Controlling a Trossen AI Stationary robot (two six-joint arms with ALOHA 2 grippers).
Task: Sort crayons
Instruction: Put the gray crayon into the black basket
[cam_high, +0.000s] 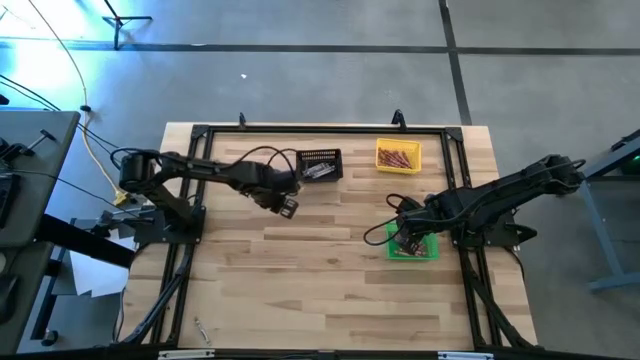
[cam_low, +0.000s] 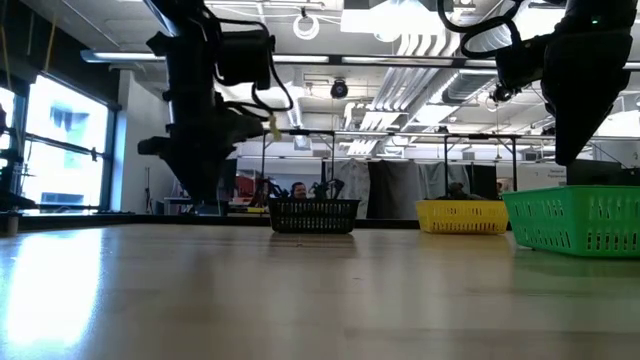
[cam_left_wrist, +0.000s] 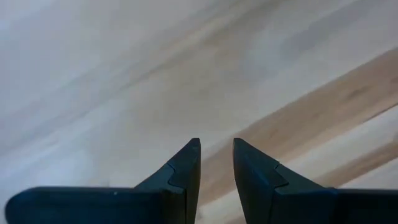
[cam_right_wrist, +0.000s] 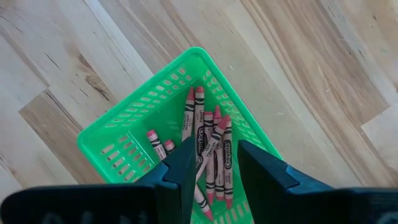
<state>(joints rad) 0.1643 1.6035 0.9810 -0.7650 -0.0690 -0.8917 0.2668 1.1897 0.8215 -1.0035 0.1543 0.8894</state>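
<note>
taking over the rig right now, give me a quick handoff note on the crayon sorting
Left gripper: open, empty, over bare table just in front of the black bin.
Right gripper: open, above the green bin, fingers straddling the pink crayons lying inside; nothing gripped.
Black bin holds a few grey crayons; yellow bin holds orange-brown crayons.
Done: all visible crayons are in bins except one grey one, loose on the table at the front left.
Left: whether the green bin's crayons are to be moved on cannot be told; check before continuing.
</note>
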